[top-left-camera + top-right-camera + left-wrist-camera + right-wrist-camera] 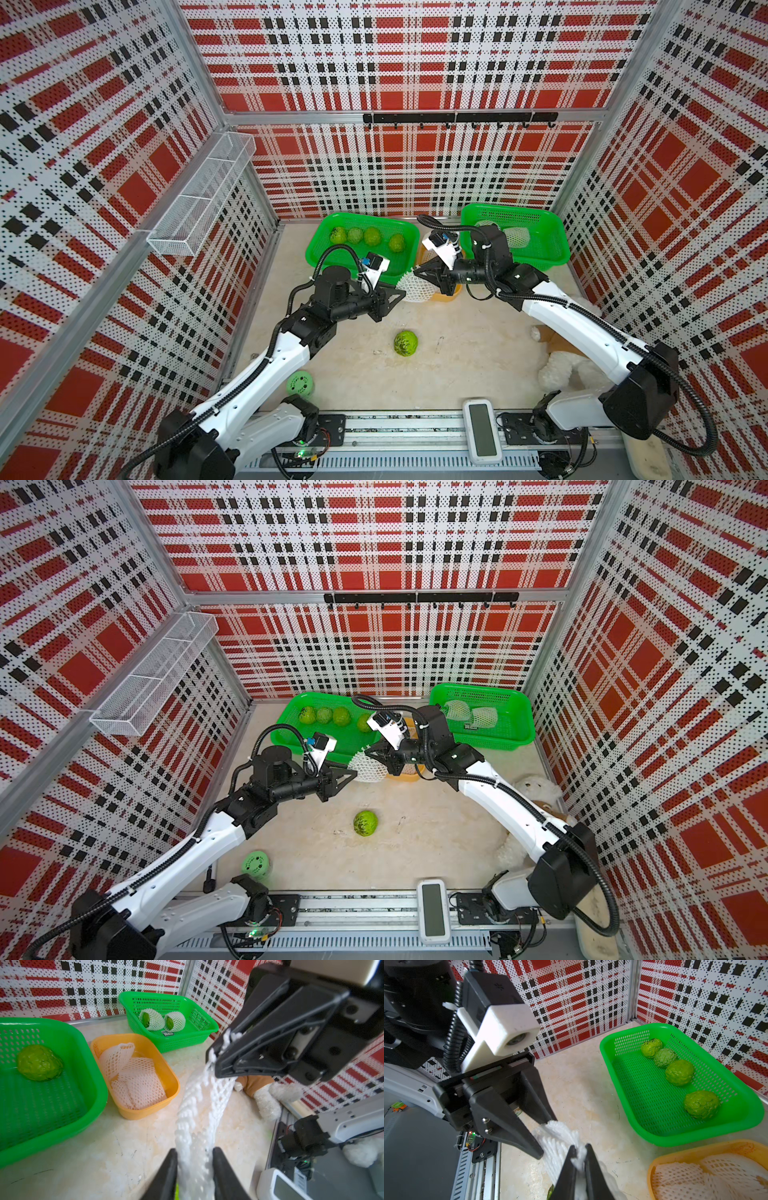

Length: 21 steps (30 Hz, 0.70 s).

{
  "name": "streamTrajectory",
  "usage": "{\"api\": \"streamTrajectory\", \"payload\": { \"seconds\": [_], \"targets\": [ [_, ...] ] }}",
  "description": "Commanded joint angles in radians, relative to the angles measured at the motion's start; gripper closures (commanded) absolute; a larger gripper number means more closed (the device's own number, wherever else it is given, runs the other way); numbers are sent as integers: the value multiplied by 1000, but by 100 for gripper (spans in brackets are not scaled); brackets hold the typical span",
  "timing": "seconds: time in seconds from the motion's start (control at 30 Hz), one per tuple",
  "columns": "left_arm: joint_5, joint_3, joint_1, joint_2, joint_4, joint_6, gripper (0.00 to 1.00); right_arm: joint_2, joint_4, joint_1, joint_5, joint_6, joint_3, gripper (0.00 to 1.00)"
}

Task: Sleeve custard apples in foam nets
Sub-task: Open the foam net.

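i'm looking at a pale marbled table [457,374] with two green baskets at the back: the left basket [311,249] and the right basket [559,239] stand well apart, and an orange basket [444,297] sits between them, a little nearer to me. one custard apple [406,343] lies loose near the middle, well clear of all three. a green holed ball [300,384] rests at the front left, and a white plush bear [569,370] lies along the right edge.

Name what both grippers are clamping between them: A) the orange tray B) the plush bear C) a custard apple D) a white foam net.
D: the left gripper and right gripper each pinch one end of the same foam net, which is stretched between them.
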Motion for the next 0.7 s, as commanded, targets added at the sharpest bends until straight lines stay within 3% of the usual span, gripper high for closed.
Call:
{"api": "streamTrajectory", "payload": {
  "seconds": [0.0, 0.17, 0.37, 0.67],
  "targets": [
    [35, 25, 11, 6, 19, 9, 78, -21, 22, 5, 17, 2, 16, 79],
    [67, 33, 23, 20, 12, 2, 77, -23, 39, 4, 12, 24, 16, 60],
    [38, 41, 28, -22, -49, 25, 97, -38, -2, -16, 45, 27, 21, 38],
    [55, 38, 45, -56, -61, 35, 99, -116, 53, -108, -37, 93, -57, 29]
  ]
}}
